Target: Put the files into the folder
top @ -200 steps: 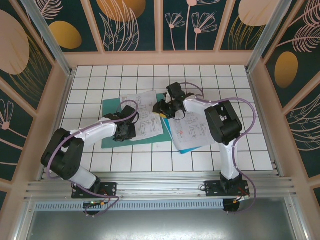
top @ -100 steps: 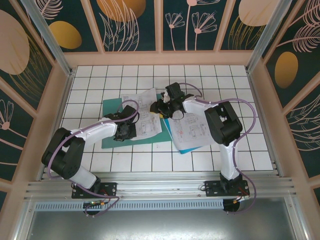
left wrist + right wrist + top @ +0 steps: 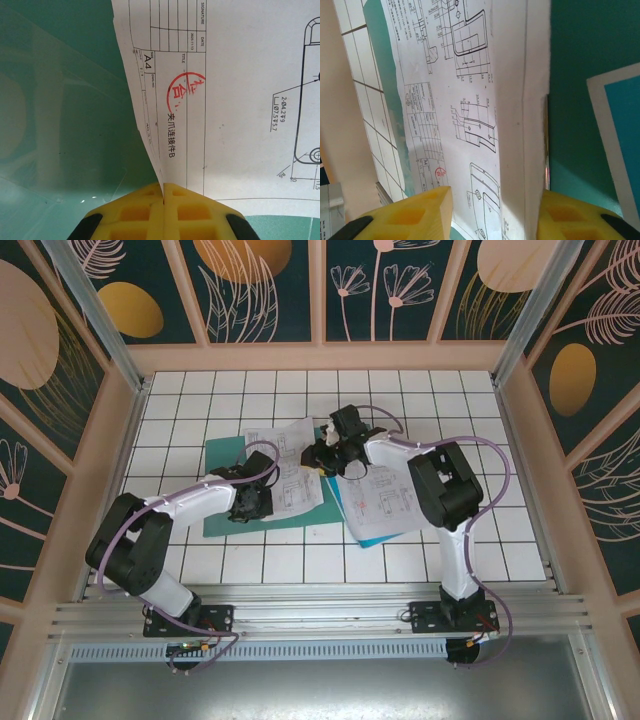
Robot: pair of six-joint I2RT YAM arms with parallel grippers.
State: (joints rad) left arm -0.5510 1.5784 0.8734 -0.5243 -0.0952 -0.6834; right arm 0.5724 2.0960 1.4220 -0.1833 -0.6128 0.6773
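Printed sheet (image 3: 240, 100) on green folder (image 3: 60, 100); left gripper (image 3: 164, 186) jaws closed at its edge, right gripper (image 3: 492, 202) jaws apart astride it.

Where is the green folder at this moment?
In the top view the folder lies left of centre, under a printed sheet, with the left gripper over its near part and the cyan sheet to its right.

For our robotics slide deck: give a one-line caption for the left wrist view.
Shut left gripper pinches the edge of a printed sheet over the green folder.
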